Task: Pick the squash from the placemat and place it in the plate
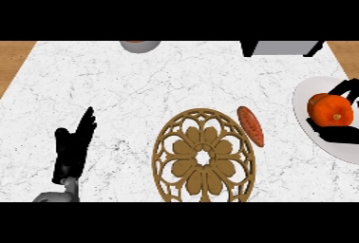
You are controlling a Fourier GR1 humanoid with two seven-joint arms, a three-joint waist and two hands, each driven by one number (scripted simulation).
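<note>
The orange squash (pixel 332 112) is over the white plate (pixel 341 153) at the counter's right edge. My right hand (pixel 339 135) is curled round it, with black fingers showing above and below it. Whether the squash touches the plate I cannot tell. The round golden openwork placemat (pixel 203 156) lies at the middle front with nothing on it. My left hand (pixel 72 148) rests open at the lower left, fingers pointing up, well away from the placemat.
A reddish-orange elongated vegetable (pixel 250 126) lies just off the placemat's upper right rim. A grey bowl (pixel 139 45) and a grey block (pixel 284 47) sit at the counter's far edge. Wood shows beyond the counter's left (pixel 13 61) and right sides.
</note>
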